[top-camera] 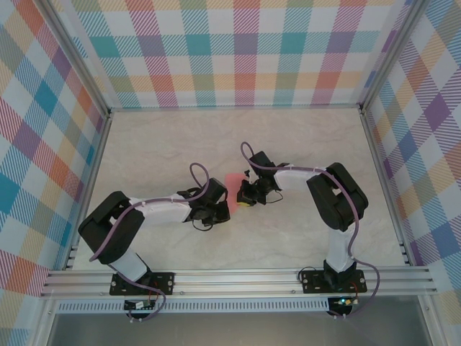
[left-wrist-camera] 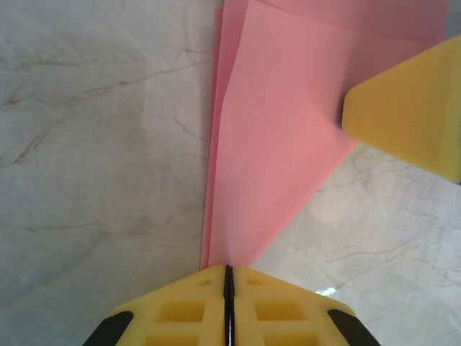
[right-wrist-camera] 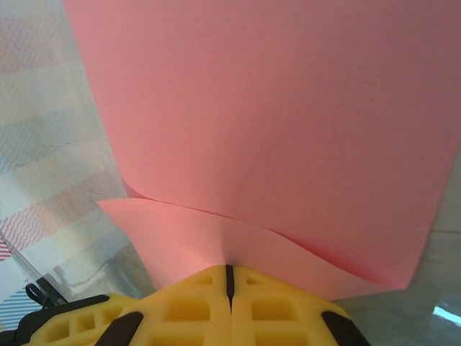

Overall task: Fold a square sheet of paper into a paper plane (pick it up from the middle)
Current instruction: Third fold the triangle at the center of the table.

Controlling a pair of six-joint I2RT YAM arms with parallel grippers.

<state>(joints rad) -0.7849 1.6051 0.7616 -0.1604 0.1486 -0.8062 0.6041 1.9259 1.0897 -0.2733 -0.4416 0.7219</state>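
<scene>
Both arms bent in toward table centre: left gripper (top-camera: pixel 222 207) comes in from the left, right gripper (top-camera: pixel 245 199) from the right, tips near each other. Pink paper (top-camera: pixel 233 186) sits between them and meets both. The wrists hide part of it, so its shape is unclear. Jaws too small to read from up here. Table (top-camera: pixel 310 144) is pale, marble-look. Checked walls (top-camera: pixel 230 50) on three sides. Purple cables (top-camera: pixel 199 170) loop over each arm — bases bolted to the metal rail (top-camera: pixel 238 277) at the near edge.
</scene>
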